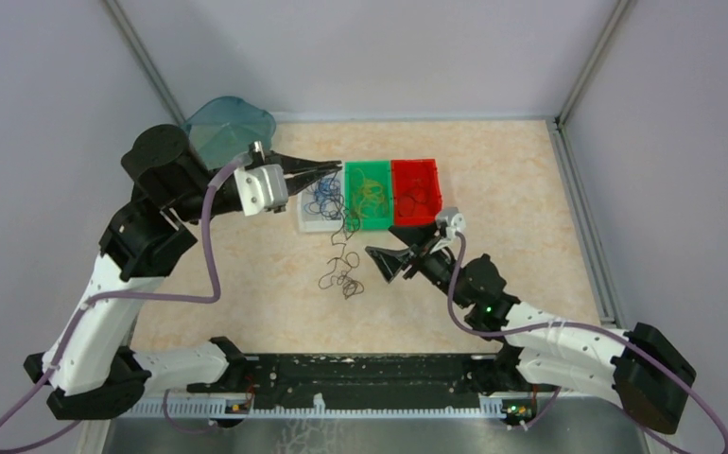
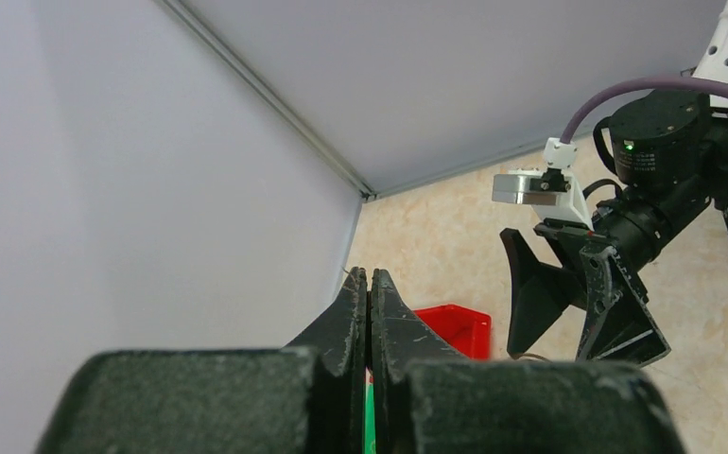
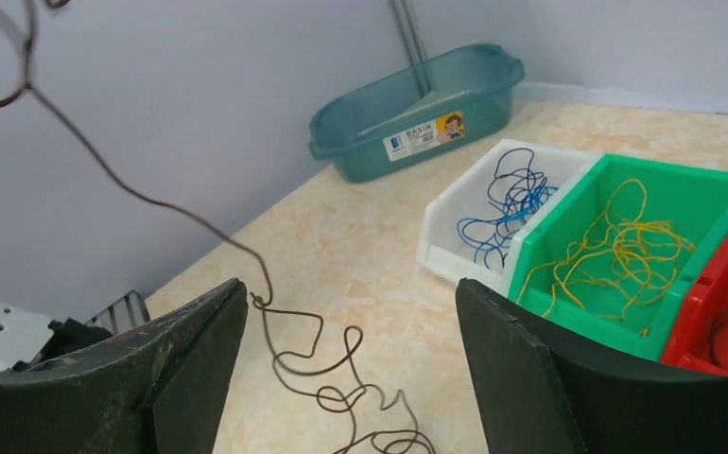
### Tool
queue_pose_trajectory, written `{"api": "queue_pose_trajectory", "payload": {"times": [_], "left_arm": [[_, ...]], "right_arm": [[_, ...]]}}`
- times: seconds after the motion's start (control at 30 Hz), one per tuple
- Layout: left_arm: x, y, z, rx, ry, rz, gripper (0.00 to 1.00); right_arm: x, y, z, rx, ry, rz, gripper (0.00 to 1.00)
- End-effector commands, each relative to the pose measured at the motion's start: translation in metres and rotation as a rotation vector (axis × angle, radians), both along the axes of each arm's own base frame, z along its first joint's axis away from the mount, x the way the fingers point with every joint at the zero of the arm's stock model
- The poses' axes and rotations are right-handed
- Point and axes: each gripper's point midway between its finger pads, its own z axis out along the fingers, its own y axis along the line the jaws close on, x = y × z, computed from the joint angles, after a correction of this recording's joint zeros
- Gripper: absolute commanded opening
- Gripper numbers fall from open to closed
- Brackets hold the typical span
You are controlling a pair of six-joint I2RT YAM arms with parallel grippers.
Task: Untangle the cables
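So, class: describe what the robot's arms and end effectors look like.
The left arm and right arm: white links, black joints, purple cable alongside. The left end effector and right end effector: black wedge-shaped fingers. A green light on the right arm.
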Motion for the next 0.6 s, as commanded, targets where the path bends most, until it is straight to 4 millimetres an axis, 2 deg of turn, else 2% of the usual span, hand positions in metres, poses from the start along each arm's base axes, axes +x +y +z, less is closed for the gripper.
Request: {"api": "queue_pose_trajectory", "payload": {"times": [0.0, 0.3, 0.47, 0.57], "left_arm": [[-0.007, 0.001, 0.010, -0.014, -0.036, -0.026, 0.00], [-0.014, 0.002, 0.003, 0.011, -0.020, -0.054, 0.01], [-0.015, 0.001, -0.001, 0.027, -0.014, -0.062, 0.02], [-0.017, 0.002, -0.003, 0.032, -0.008, -0.066, 0.02]], "right_arm": [[-0.007, 0.014, 0.008, -0.077, -0.031, 0.080, 0.82], [-0.010, 0.019, 0.057, -0.033, -0.075, 0.112, 0.79], [-0.006, 0.016, 0.101, 0.028, -0.122, 0.079, 0.78], [-0.004, 0.021, 0.117, 0.041, -0.121, 0.088, 0.75]]}}
